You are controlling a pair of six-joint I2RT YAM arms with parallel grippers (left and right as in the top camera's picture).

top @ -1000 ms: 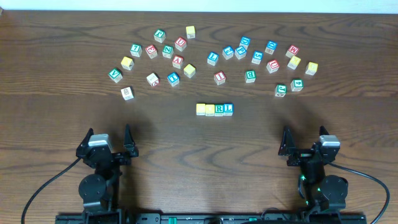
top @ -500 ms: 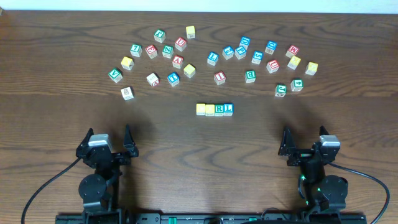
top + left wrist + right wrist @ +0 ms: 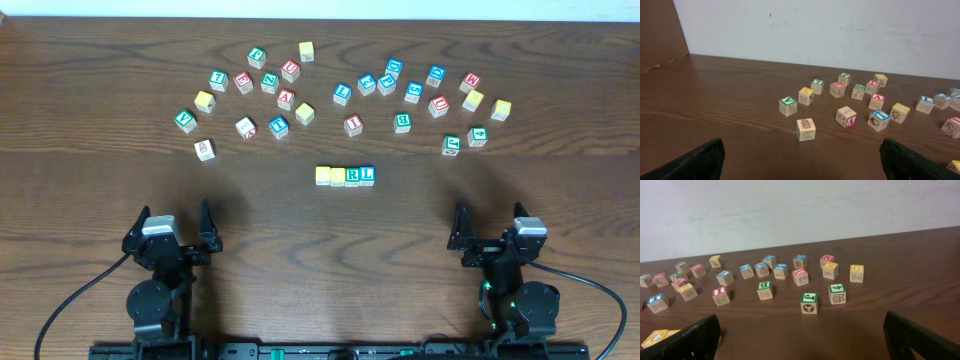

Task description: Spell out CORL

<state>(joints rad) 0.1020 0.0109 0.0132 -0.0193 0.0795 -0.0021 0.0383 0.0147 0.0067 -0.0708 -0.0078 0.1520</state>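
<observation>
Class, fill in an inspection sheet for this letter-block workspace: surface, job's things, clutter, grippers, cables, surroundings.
Surface: dark wooden table, grain visible.
Job's things: row of four small wooden alphabet cubes, side by side mid-table; two yellow tops, then green R, then blue L.
Clutter: scattered wooden alphabet cubes in an arc beyond the row, none stacked.
Grippers: left gripper and right gripper open, holding nothing, near the front edge.
Cables: black cables trail from both grippers.
Surroundings: white wall behind the table; a brown panel at the left.
</observation>
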